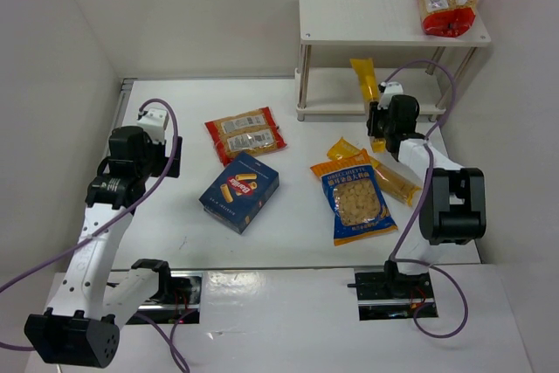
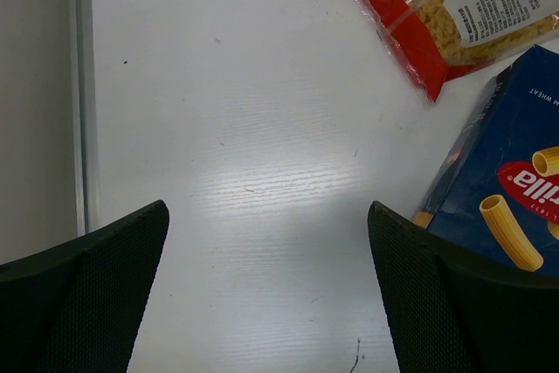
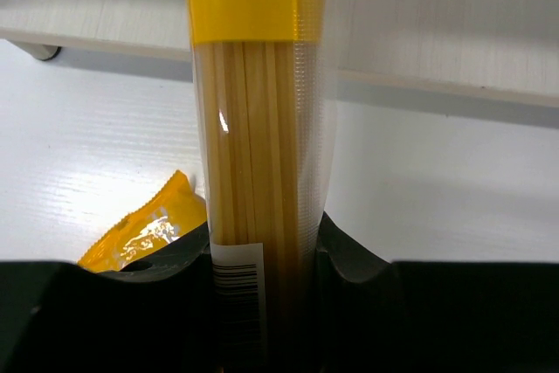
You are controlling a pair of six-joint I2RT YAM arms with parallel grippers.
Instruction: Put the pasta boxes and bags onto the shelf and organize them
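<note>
Two tools: right tool (image 3: 262, 255), outstretched toward shelf (image 1: 349, 19), tight around yellow-orange bag (image 3: 258, 128) (left tool (image 2: 266, 259) agape)

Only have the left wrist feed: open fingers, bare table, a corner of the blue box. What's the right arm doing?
Observer: The right gripper is shut on a long yellow bag of spaghetti. The bag's far end points at the lower board of the shelf. I cannot tell if it touches.
Operator: Anything on the shelf?
Observer: One red-edged bag lies at the right end of the top board.
</note>
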